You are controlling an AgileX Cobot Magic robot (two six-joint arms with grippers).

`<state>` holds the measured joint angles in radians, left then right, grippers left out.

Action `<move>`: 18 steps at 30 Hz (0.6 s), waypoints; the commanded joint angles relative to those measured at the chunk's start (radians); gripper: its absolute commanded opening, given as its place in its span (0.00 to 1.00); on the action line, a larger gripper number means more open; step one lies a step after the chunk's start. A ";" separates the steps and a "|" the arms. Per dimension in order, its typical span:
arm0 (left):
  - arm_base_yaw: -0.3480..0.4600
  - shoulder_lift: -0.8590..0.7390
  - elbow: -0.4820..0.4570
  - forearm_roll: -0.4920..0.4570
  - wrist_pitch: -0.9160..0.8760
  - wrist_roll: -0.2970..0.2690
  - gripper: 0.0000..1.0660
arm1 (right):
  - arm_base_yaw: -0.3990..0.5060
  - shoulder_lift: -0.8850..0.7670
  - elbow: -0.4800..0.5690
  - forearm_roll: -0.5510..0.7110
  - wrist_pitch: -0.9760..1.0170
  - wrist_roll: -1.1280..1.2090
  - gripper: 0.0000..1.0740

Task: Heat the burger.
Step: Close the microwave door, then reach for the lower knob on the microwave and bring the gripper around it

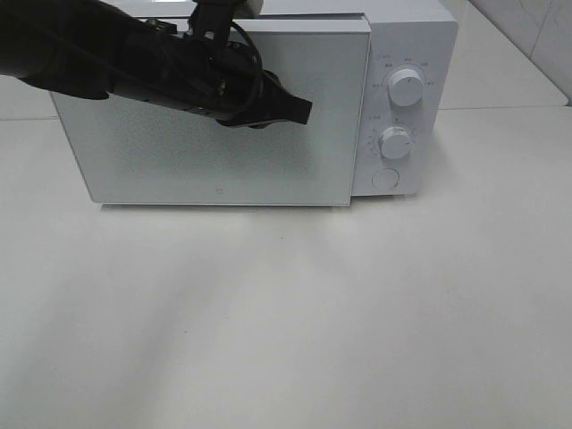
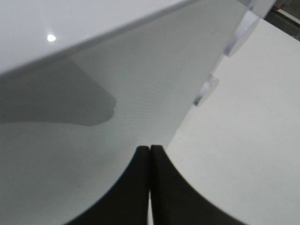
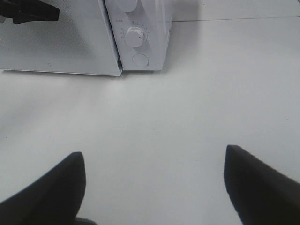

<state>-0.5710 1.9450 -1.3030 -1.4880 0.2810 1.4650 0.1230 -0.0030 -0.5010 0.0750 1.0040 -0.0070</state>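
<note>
Exterior high: my white table [image 1: 286,340] carries a white box microwave [image 1: 411,54] at upper centre, frosted door [image 1: 179,170] slightly ajar. The burger is unseen, probably inside. My left tool [image 1: 299,109], pinched shut and empty, hovers at the door; my right tool [image 3: 153,153] gapes wide. Next, I judge: push the door fully shut.

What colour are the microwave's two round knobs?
White, both the upper round knob and the lower knob; clearest in the exterior high view.

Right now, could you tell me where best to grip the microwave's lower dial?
Pinch the lower dial by its round rim on opposite sides, coming straight from the front: it juts from the control panel as a short cylinder facing forward.
</note>
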 commanded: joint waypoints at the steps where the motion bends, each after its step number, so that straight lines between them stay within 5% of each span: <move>1: 0.000 0.042 -0.087 0.002 -0.071 0.041 0.00 | -0.002 -0.019 0.003 -0.004 -0.001 -0.009 0.70; 13: -0.027 0.132 -0.226 0.003 -0.075 0.033 0.00 | -0.002 -0.019 0.003 -0.004 -0.001 -0.009 0.70; 18: -0.043 0.132 -0.225 0.131 0.014 -0.018 0.00 | -0.002 -0.019 0.003 -0.004 -0.001 -0.009 0.70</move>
<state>-0.6340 2.0700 -1.5020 -1.3740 0.3800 1.4270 0.1230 -0.0030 -0.5010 0.0740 1.0040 -0.0070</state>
